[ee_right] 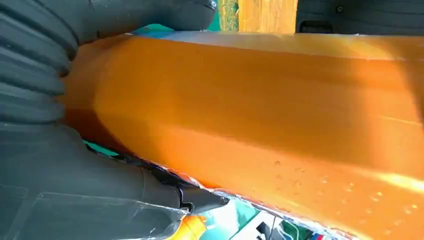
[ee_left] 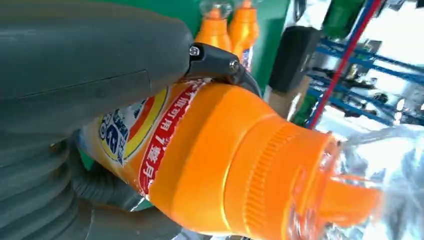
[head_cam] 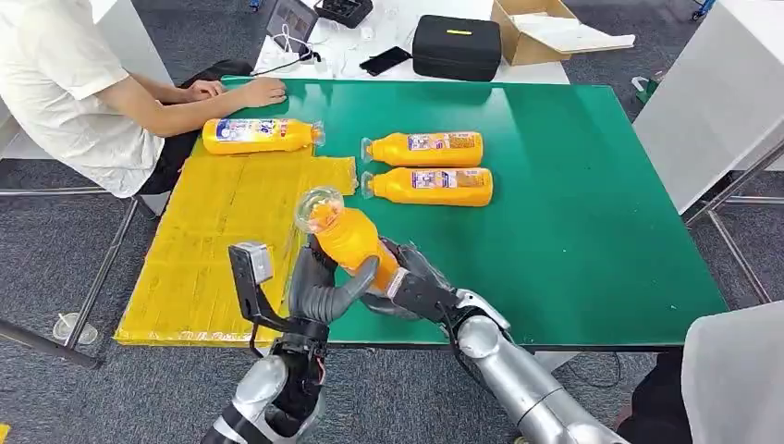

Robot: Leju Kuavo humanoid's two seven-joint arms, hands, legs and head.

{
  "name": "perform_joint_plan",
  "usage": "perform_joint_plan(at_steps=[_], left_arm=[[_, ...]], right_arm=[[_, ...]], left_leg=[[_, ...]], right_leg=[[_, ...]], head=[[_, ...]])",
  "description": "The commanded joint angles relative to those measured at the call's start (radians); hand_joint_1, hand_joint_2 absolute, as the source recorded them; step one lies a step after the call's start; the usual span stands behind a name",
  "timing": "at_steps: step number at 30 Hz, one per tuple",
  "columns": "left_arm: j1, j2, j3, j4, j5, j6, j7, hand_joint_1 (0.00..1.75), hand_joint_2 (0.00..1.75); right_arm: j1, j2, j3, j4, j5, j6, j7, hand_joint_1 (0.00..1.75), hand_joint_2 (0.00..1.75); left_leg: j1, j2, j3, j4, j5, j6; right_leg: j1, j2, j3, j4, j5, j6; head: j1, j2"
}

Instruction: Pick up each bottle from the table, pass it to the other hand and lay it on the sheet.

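Nearest the robot, both hands meet on one orange plastic bottle with a clear cap (head_cam: 344, 233), held tilted above the near edge of the green table (head_cam: 592, 231), cap end pointing away from the robot; the left hand (head_cam: 319, 287) wraps its grey thumb and dark fingers around the bottle's upper body, and the left wrist view shows the label pressed against its palm; the right hand (head_cam: 407, 282) grips the same bottle from the other side, toward its base, fingers curled against the orange wall in the right wrist view; which hand bears the weight I cannot tell, so this reads as the hand-over itself, mid-exchange.

Just to the left of the left hand lies the yellow ribbed sheet (head_cam: 213, 250), spread flat over the table's left part; at its far edge, well beyond the hands, rests one orange bottle with a blue and white label (head_cam: 262, 135), lying on its side, so one bottle appears delivered.

Beyond the right hand, on bare green table, two more orange bottles lie side by side, the nearer one (head_cam: 430, 186) and the farther one (head_cam: 425, 148), caps toward the sheet; both await picking up.

Judged so: one laid down, one in transfer, two left.
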Motion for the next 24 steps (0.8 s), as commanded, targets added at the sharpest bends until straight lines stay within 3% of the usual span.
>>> perform_joint_plan(at_steps=[1, 2, 3, 7, 14, 15, 16, 19, 21, 22, 24], left_arm=[[-0.047, -0.002, -0.006, 0.090, 0.041, -0.052, 0.009, 1.75, 1.75], [-0.044, 0.001, -0.005, 0.081, 0.041, -0.053, 0.011, 1.75, 1.75], [-0.041, 0.002, -0.002, 0.076, 0.037, -0.045, 0.007, 1.75, 1.75], [-0.020, 0.018, 0.008, 0.003, 0.017, -0.007, 0.012, 1.75, 1.75], [-0.020, 0.018, 0.008, 0.003, 0.017, -0.007, 0.012, 1.75, 1.75], [-0.020, 0.018, 0.008, 0.003, 0.017, -0.007, 0.012, 1.75, 1.75], [-0.020, 0.017, 0.002, 0.001, 0.019, -0.001, 0.019, 1.75, 1.75], [-0.013, 0.024, -0.016, -0.016, 0.011, 0.017, 0.024, 1.75, 1.75], [-0.014, 0.031, -0.026, -0.028, -0.024, 0.062, 0.003, 1.75, 1.75], [-0.022, 0.037, -0.038, -0.031, -0.057, 0.099, -0.009, 1.75, 1.75], [-0.041, 0.049, -0.059, -0.013, -0.218, 0.249, -0.065, 1.75, 1.75]], right_arm=[[-0.036, -0.002, -0.009, 0.080, -0.048, 0.008, -0.012, 1.33, 1.75], [-0.032, -0.005, -0.011, 0.074, -0.048, 0.009, -0.011, 1.33, 1.75], [-0.026, -0.002, -0.022, 0.068, -0.047, -0.013, -0.011, 0.00, 1.75], [0.043, 0.029, -0.112, 0.031, 0.015, -0.226, -0.068, 0.00, 1.75], [0.043, 0.029, -0.112, 0.031, 0.015, -0.226, -0.068, 0.00, 1.75], [0.043, 0.029, -0.112, 0.031, 0.015, -0.226, -0.068, 0.00, 0.00], [0.056, 0.047, -0.153, 0.018, 0.009, -0.290, -0.080, 0.00, 0.00], [0.080, 0.074, -0.238, -0.007, 0.047, -0.484, -0.134, 0.00, 0.00], [0.106, 0.106, -0.323, -0.052, 0.042, -0.652, -0.243, 0.00, 0.00], [0.166, 0.132, -0.394, -0.248, -0.006, -0.760, -0.283, 0.00, 0.00], [0.244, 0.225, -0.591, -0.520, 0.074, -0.760, -0.283, 0.00, 0.00]], left_leg=[[-0.001, 0.002, 0.009, 0.000, -0.003, 0.002], [-0.001, 0.000, 0.004, 0.000, -0.001, 0.001], [-0.001, 0.001, 0.006, 0.000, -0.002, 0.001], [-0.001, 0.000, 0.005, -0.001, -0.001, 0.001], [-0.001, 0.001, 0.005, 0.000, -0.002, 0.001], [-0.001, 0.000, 0.003, -0.001, -0.001, 0.001], [-0.001, 0.001, 0.009, 0.000, -0.003, 0.001], [-0.001, 0.001, 0.005, 0.000, -0.002, 0.001], [-0.001, 0.001, 0.002, 0.000, -0.001, 0.001], [-0.001, 0.001, 0.002, 0.000, -0.001, 0.001], [-0.001, -0.001, 0.000, 0.001, -0.001, 0.000]], right_leg=[[0.000, -0.001, 0.008, 0.000, -0.003, -0.002], [0.000, -0.001, 0.004, 0.000, -0.001, -0.001], [0.000, -0.001, 0.006, 0.000, -0.002, -0.002], [0.000, -0.002, 0.005, 0.000, -0.002, -0.001], [0.000, 0.000, 0.004, 0.000, -0.002, -0.001], [0.000, -0.001, 0.002, 0.000, -0.001, -0.001], [0.000, -0.001, 0.008, 0.001, -0.003, -0.002], [-0.001, -0.001, 0.004, 0.001, -0.002, -0.002], [0.000, 0.000, 0.002, 0.000, -0.001, -0.001], [0.000, 0.000, 0.002, 0.000, -0.001, -0.001], [-0.001, -0.002, 0.000, 0.002, -0.002, -0.001]], head=[[0.000, 0.000], [0.000, 0.000], [0.000, 0.000], [0.000, 0.000], [0.000, 0.000], [0.000, 0.000], [0.000, 0.000], [0.000, 0.000], [0.000, 0.000], [0.000, 0.000], [0.000, 0.000]])
